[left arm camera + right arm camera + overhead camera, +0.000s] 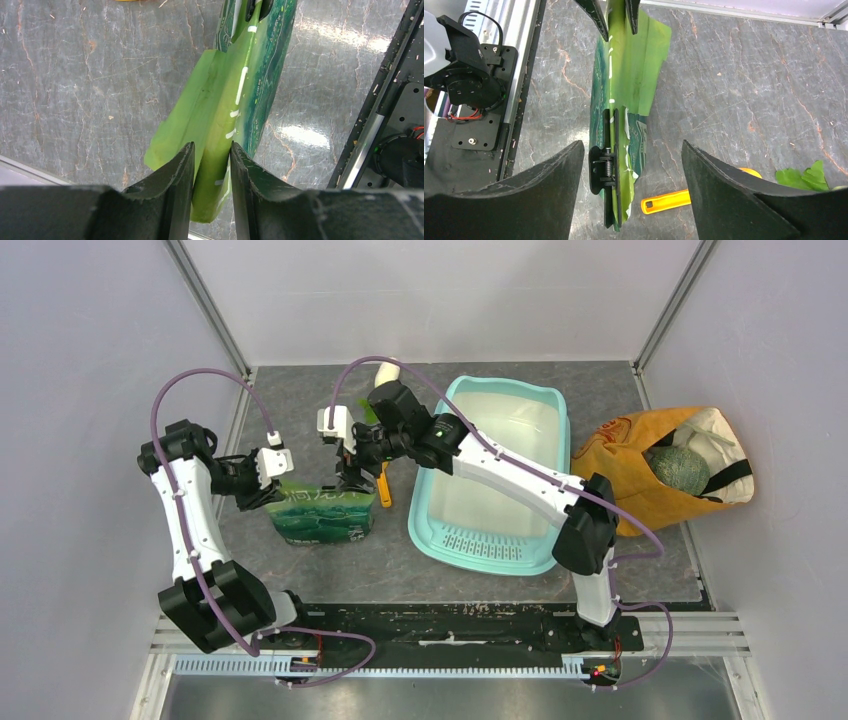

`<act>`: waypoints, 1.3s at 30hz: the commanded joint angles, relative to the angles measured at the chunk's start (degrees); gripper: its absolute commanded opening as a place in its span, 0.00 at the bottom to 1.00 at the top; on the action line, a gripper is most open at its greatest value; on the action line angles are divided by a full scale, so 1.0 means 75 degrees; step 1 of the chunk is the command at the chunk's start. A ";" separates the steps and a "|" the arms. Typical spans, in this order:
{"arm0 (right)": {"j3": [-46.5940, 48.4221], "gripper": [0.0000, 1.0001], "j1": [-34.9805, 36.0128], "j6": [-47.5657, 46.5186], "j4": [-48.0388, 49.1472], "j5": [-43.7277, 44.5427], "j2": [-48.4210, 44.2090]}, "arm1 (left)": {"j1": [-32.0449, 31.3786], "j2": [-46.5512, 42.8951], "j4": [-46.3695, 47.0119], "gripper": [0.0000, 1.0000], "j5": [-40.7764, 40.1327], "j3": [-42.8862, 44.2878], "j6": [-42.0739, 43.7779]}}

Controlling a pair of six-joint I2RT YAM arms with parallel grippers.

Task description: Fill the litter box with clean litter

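The teal litter box [545,410] lies in the middle of the table, and its white basin looks bare. No litter is in view. To its left a green printed pouch [325,515] stands upright. My left gripper [212,155] is shut on the left end of the pouch's [235,90] top edge. My right gripper [633,145] is open over the right end. A black spring clip [604,167] on the pouch's edge [634,75] sits between its spread fingers, touching neither.
An orange scoop [385,485] lies between the pouch and the box, and its handle [666,201] shows under my right gripper. An orange cloth bag [640,465] sits at the far right. A green scrap [804,175] lies on the table. The black base rail [385,100] runs along the near edge.
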 commanded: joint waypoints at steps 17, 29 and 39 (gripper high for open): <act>-0.0030 0.73 0.0192 -0.0773 -0.0568 0.0477 -0.0280 | 0.0050 -0.0085 -0.0255 0.39 0.0272 0.0207 0.0146; -0.0030 0.72 0.0303 -0.0948 -0.0789 0.0530 -0.0107 | 0.0045 -0.0049 -0.0231 0.39 0.0190 0.0184 0.0087; -0.0064 0.41 0.0324 -0.0923 -0.0546 0.0748 0.0017 | 0.0050 -0.0004 -0.0205 0.39 0.0190 0.0208 0.0091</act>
